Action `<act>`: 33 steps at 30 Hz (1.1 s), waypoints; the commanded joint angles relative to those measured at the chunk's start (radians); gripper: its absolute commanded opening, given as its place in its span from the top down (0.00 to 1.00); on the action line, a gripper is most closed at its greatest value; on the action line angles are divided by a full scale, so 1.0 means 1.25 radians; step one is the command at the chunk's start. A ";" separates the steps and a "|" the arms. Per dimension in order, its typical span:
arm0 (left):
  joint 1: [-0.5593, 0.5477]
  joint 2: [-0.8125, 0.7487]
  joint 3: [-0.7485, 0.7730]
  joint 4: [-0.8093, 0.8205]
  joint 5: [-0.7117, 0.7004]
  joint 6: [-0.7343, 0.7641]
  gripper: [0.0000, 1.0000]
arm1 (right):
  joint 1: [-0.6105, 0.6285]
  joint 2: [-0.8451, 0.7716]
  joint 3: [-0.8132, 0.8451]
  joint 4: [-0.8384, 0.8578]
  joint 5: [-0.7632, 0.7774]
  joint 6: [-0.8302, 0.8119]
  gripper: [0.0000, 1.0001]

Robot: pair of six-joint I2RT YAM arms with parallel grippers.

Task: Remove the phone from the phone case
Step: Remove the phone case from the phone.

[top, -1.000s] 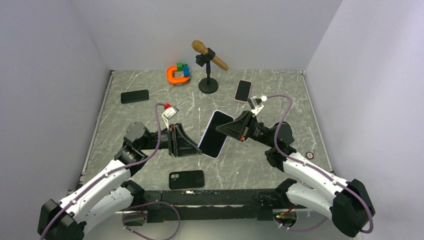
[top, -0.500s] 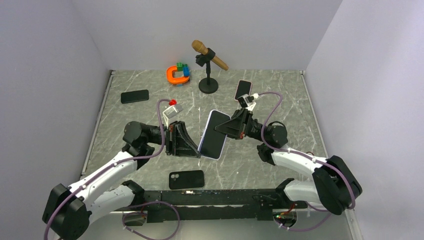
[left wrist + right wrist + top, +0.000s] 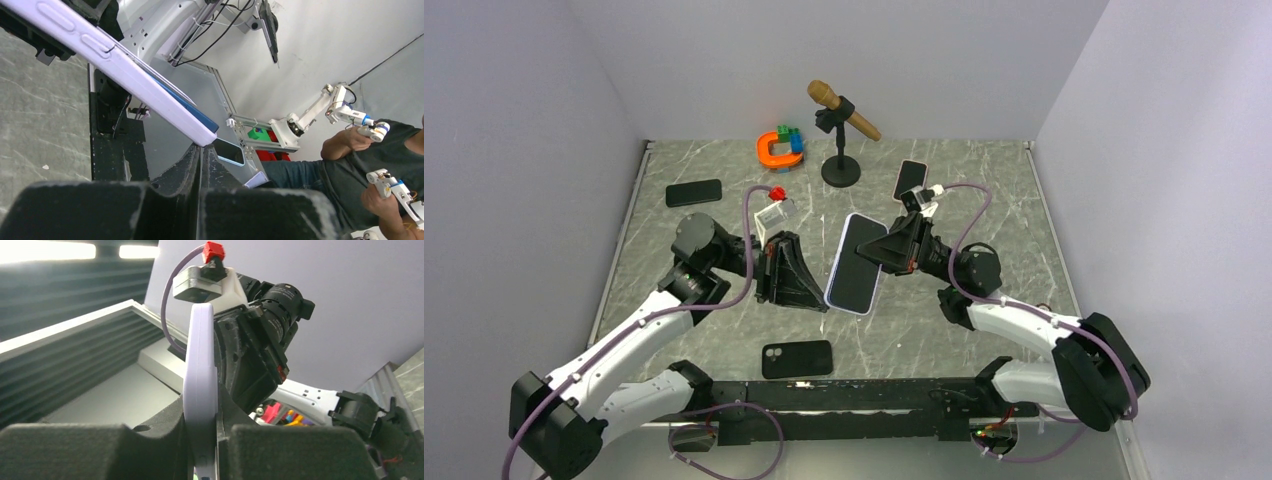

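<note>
My right hand (image 3: 871,252) grasps the lilac rubbery phone case (image 3: 200,365); left hand (image 3: 822,300) clenched at its corner. Thin purchase there, may slip.

The marbled table (image 3: 894,340) holds a black phone (image 3: 693,192), pink-cased phone (image 3: 910,180), black case (image 3: 796,358), microphone stand (image 3: 841,172), toys (image 3: 781,148).

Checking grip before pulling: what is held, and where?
The right gripper clamps the cased phone by its long edge, holding it aloft. The left gripper is shut at its lower corner; whether it grips there cannot be told.
</note>
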 commanded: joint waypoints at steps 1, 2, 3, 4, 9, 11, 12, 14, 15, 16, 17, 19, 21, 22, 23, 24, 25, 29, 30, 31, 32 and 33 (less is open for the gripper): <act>0.008 0.000 -0.004 -0.157 -0.173 0.104 0.76 | 0.060 -0.105 0.065 -0.069 -0.015 -0.139 1.00; 0.008 -0.017 -0.014 -0.156 -0.172 0.102 0.64 | 0.059 -0.125 0.061 -0.093 -0.010 -0.157 1.00; 0.009 -0.039 -0.021 -0.171 -0.172 0.113 0.54 | 0.056 -0.139 0.059 -0.111 -0.005 -0.169 1.00; 0.008 -0.063 -0.028 -0.196 -0.175 0.130 0.45 | 0.053 -0.153 0.060 -0.141 0.001 -0.185 1.00; 0.007 -0.174 -0.077 -0.221 -0.193 0.157 0.23 | 0.053 -0.197 0.070 -0.254 0.026 -0.253 1.00; 0.006 -0.197 -0.090 -0.192 -0.202 0.130 0.16 | 0.053 -0.189 0.071 -0.240 0.028 -0.247 1.00; 0.005 -0.202 -0.098 -0.156 -0.201 0.107 0.14 | 0.052 -0.182 0.070 -0.225 0.026 -0.242 1.00; 0.000 -0.204 -0.113 -0.072 -0.194 0.039 0.08 | 0.054 -0.168 0.067 -0.195 0.027 -0.227 1.00; -0.004 -0.203 -0.116 -0.045 -0.196 0.020 0.06 | 0.054 -0.161 0.065 -0.183 0.029 -0.222 1.00; -0.011 -0.201 -0.117 -0.026 -0.199 0.009 0.02 | 0.053 -0.156 0.061 -0.175 0.034 -0.219 1.00; -0.020 -0.198 -0.116 -0.019 -0.203 0.007 0.01 | 0.054 -0.153 0.057 -0.173 0.038 -0.219 1.00; -0.034 -0.192 -0.109 -0.032 -0.207 0.022 0.00 | 0.057 -0.150 0.054 -0.170 0.044 -0.220 1.00; -0.042 -0.187 -0.104 -0.056 -0.209 0.040 0.02 | 0.057 -0.146 0.051 -0.162 0.047 -0.216 1.00; -0.044 -0.184 -0.106 -0.058 -0.209 0.041 0.04 | 0.057 -0.145 0.050 -0.157 0.047 -0.214 1.00; -0.045 -0.180 -0.110 -0.047 -0.205 0.036 0.06 | 0.057 -0.144 0.048 -0.152 0.046 -0.211 1.00; -0.046 -0.176 -0.113 -0.035 -0.203 0.031 0.09 | 0.057 -0.143 0.049 -0.147 0.046 -0.208 1.00; -0.046 -0.173 -0.117 -0.022 -0.201 0.025 0.13 | 0.057 -0.143 0.048 -0.144 0.045 -0.207 1.00; -0.046 -0.153 -0.119 -0.008 -0.203 0.018 0.30 | 0.058 -0.141 0.050 -0.132 0.039 -0.198 1.00; -0.046 -0.148 -0.119 -0.008 -0.204 0.017 0.31 | 0.059 -0.142 0.050 -0.129 0.037 -0.198 1.00; -0.045 -0.142 -0.118 -0.005 -0.204 0.015 0.32 | 0.058 -0.143 0.049 -0.129 0.035 -0.198 1.00; -0.046 -0.136 -0.116 -0.001 -0.205 0.012 0.34 | 0.058 -0.145 0.049 -0.132 0.035 -0.199 1.00; -0.046 -0.131 -0.114 0.001 -0.205 0.010 0.36 | 0.058 -0.148 0.048 -0.134 0.034 -0.201 1.00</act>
